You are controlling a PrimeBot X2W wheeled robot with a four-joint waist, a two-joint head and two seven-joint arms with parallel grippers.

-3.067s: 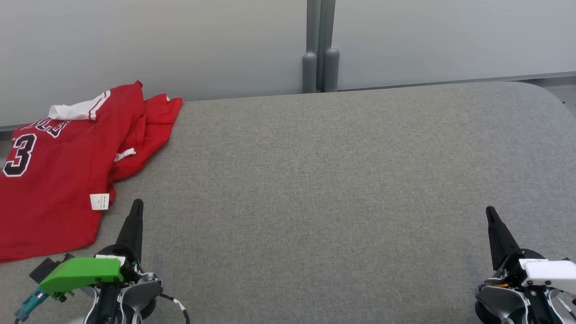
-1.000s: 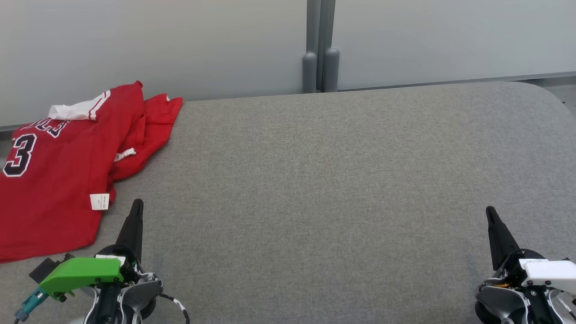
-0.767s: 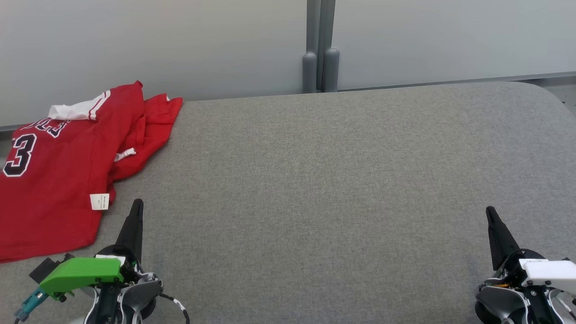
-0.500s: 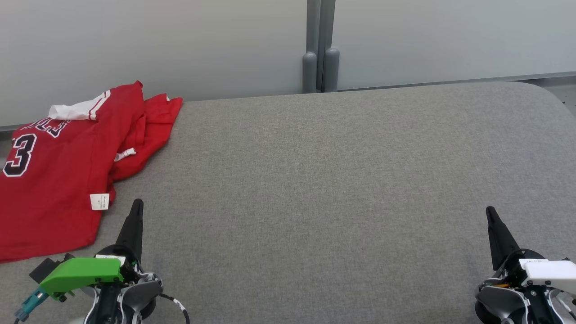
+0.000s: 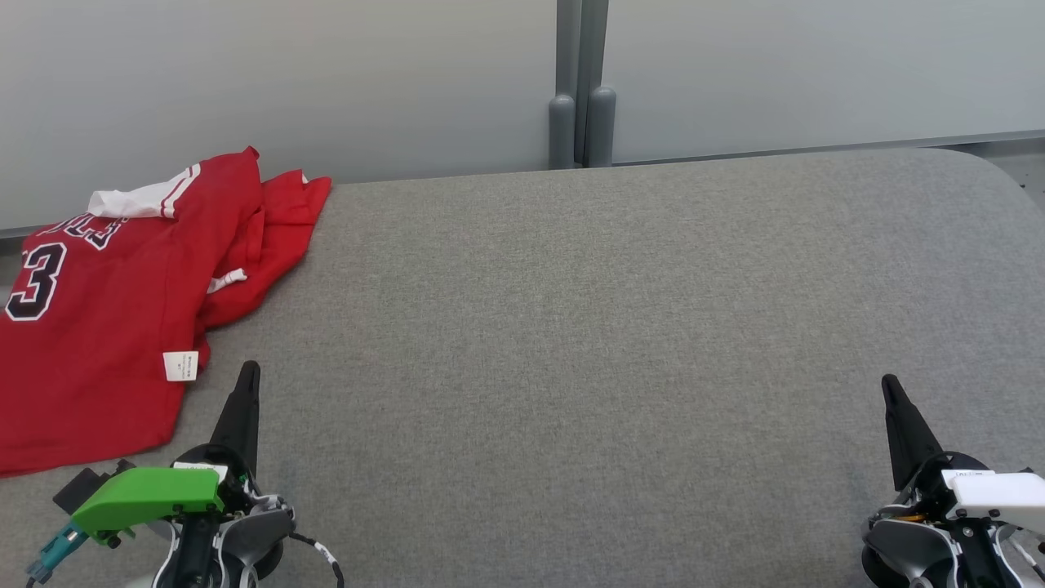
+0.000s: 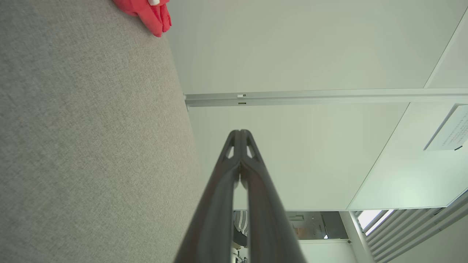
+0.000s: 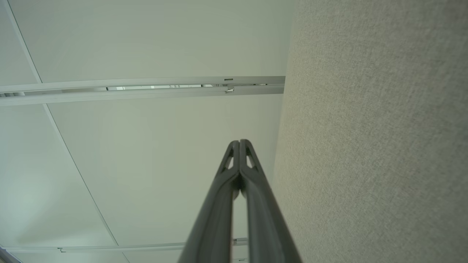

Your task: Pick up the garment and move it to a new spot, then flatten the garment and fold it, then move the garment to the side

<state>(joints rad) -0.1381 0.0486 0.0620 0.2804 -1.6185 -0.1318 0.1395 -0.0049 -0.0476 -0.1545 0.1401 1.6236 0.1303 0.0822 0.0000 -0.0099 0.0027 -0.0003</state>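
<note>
A grey fabric worktop (image 5: 571,327) meets a pale partition (image 5: 326,82). Head view: the red garment (image 5: 106,343) lies far left, long axis front-to-back, just left of the tightly closed, empty left gripper (image 5: 248,371). The right gripper (image 5: 888,382), likewise closed, is well apart. Left wrist view: a red corner lies ahead. Right wrist view: bare fabric.

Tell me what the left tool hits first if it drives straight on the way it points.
Probably the pale wall panel behind the table; the shut left tool aims at it, above the table. The red garment lies off that line, though depth is unclear.
</note>
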